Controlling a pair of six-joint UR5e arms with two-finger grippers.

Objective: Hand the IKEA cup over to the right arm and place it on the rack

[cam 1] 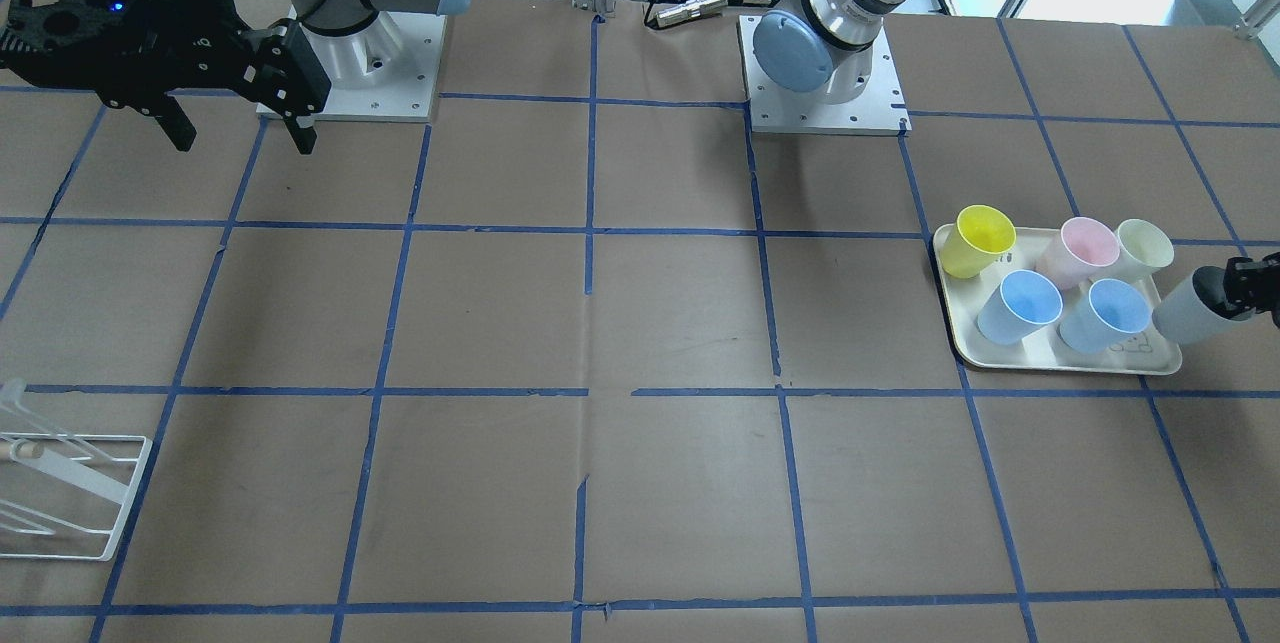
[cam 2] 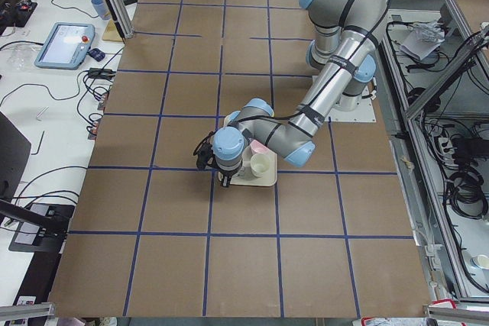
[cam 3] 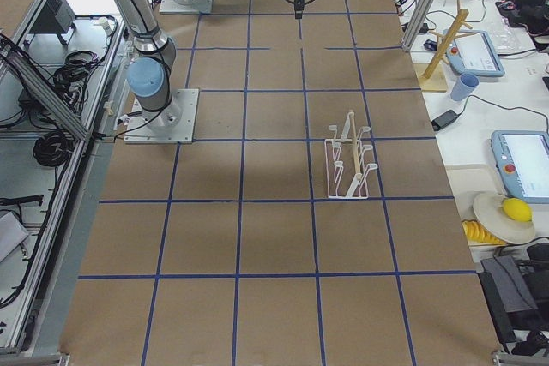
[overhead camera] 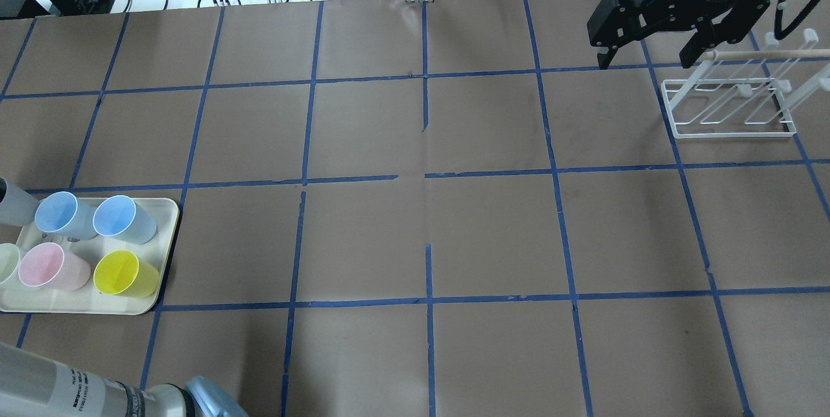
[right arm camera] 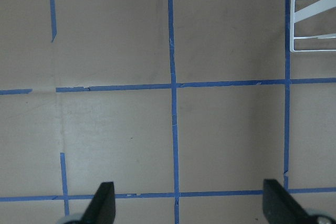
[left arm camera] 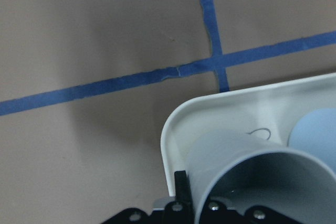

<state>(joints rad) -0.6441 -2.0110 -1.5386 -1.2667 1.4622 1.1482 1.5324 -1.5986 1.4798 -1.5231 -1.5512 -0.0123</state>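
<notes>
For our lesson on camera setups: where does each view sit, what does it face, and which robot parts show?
Front-facing: across the table, facing the robot; right gripper at view's left, left gripper at right.
Overhead: behind robot, looking forward; right gripper, rack.
Exterior left: table's end; near left arm at tray.
Exterior right: opposite end; near right arm.
Left wrist: down on held IKEA cup.
Right wrist: down on table; both fingers.
Shared: front-facing and overhead both show tray and rack.

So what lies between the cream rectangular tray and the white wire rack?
Nothing: the overhead view shows only taped brown table between the cream rectangular tray and the white wire rack.
</notes>
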